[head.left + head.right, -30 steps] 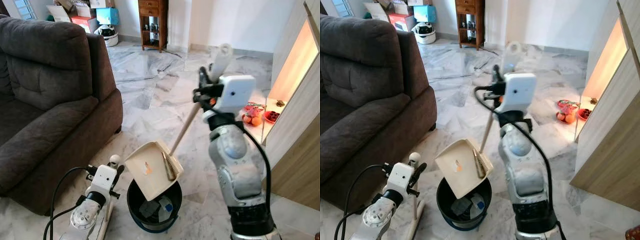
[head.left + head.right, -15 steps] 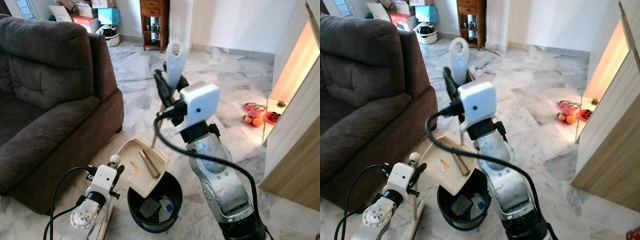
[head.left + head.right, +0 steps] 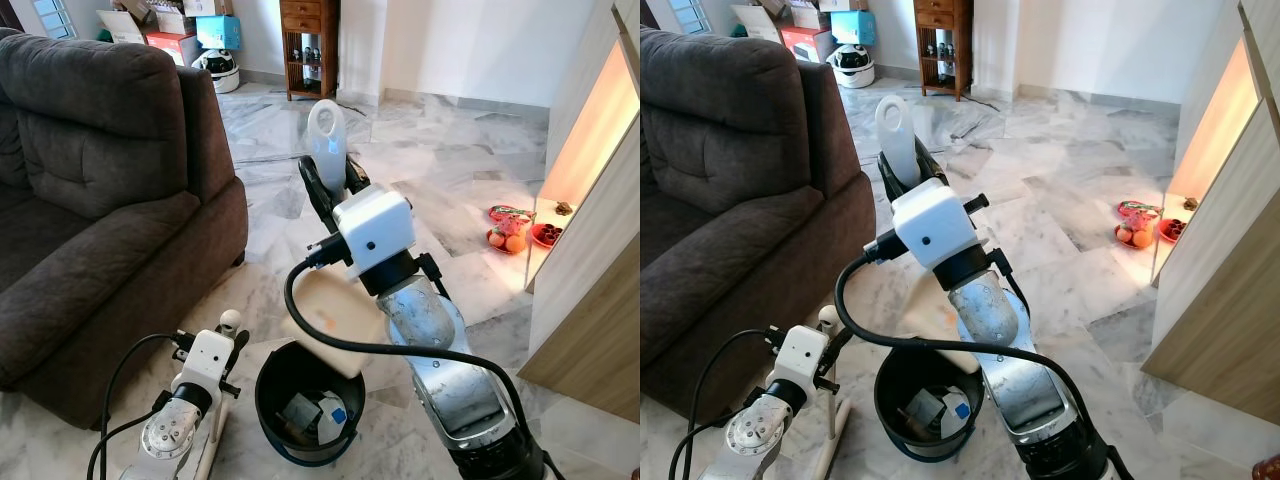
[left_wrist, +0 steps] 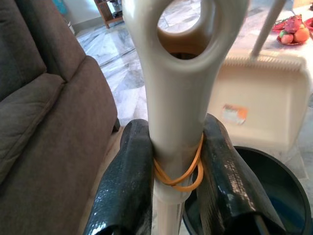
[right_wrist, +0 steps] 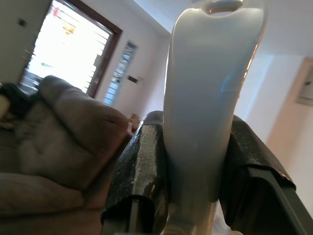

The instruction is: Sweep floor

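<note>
My right gripper (image 3: 330,185) is shut on the white handle (image 3: 325,138) of a cream dustpan (image 3: 325,322). The pan hangs tilted over a black bin (image 3: 300,400) that holds some rubbish, and my right arm hides part of it. In the right wrist view, both black fingers (image 5: 142,166) press the dustpan handle (image 5: 205,107). Low on the left, my left gripper (image 3: 226,342) is shut on the cream broom handle (image 4: 181,98), which has an orange rubber band around it. The left wrist view looks past the broom handle to the dustpan (image 4: 254,112) and the bin (image 4: 279,191).
A dark brown sofa (image 3: 90,200) stands close on the left. On the right is a wooden panel wall (image 3: 590,270), with fruit (image 3: 508,238) on the floor beside it. A wooden cabinet (image 3: 305,45) and boxes (image 3: 160,30) stand at the back. Open marble floor (image 3: 440,160) lies ahead.
My right arm has swung the dustpan handle to the left and nearer me. The pan has tipped over the bin, and the brown scrap on it is gone from sight. The left arm is unmoved.
</note>
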{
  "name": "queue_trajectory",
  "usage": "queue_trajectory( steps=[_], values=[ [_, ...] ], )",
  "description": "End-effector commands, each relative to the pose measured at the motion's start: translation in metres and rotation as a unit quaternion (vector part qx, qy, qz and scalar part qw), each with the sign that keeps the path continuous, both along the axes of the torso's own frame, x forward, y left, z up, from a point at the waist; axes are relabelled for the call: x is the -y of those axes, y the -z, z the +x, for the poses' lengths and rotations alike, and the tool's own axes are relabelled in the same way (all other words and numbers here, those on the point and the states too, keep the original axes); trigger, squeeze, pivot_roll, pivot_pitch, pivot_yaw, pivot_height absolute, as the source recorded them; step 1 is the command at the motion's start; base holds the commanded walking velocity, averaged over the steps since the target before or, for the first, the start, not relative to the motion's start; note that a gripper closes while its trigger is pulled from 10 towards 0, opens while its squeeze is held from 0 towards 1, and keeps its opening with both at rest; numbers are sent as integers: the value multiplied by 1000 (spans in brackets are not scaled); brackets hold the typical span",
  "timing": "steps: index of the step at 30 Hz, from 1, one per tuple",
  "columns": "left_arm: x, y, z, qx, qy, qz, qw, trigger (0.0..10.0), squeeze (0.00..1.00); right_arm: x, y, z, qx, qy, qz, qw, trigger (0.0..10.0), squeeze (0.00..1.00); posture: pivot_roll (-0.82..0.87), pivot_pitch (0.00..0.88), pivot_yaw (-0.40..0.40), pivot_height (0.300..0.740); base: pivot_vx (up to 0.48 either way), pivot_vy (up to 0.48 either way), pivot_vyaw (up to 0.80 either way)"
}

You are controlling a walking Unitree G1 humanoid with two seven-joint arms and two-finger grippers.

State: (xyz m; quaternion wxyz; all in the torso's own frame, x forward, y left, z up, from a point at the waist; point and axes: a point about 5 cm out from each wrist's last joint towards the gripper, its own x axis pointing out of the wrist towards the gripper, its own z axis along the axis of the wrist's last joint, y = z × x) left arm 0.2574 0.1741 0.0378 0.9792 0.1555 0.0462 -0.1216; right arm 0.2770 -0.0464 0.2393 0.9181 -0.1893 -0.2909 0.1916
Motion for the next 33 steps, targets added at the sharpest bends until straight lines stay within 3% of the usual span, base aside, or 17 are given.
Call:
queue_trajectory(
  steps=[1, 6, 11, 16, 19, 29, 33],
  values=[
    [0, -4, 2, 13, 6, 8, 1000, 10000, 0, 1, -13, -2, 45, 18, 12, 999, 10000, 0, 146, 0, 49, 740, 0, 0, 0],
    [1, -4, 1, 13, 6, 8, 1000, 10000, 0, 25, -18, 11, 46, 97, 54, 993, 10000, 0, 146, 0, 48, 740, 0, 0, 0],
    [1, -3, 1, 13, 6, 7, 1000, 10000, 0, 50, -12, 23, 45, 167, 45, 984, 10000, 0, 142, 0, 47, 740, 0, 0, 0],
    [2, -3, 1, 13, 7, 5, 1000, 10000, 0, 77, 11, 34, 11, 216, 48, 975, 10000, 0, 143, 0, 42, 740, 0, 0, 0],
    [2, -3, 0, 13, 6, 5, 1000, 10000, 0, 84, 21, 36, -2, 233, 45, 972, 10000, 0, 143, 0, 41, 740, 0, 0, 0],
    [0, -1, -7, 11, 3, 0, 1000, 10000, 0, 117, 90, 43, -109, 290, 49, 949, 10000, 0, 146, 0, 39, 740, 0, 0, 0],
    [0, -1, -8, 10, 2, -1, 1000, 10000, 0, 123, 113, 44, -150, 294, 61, 942, 10000, 0, 147, 0, 39, 740, 0, 0, 0]
  ],
)
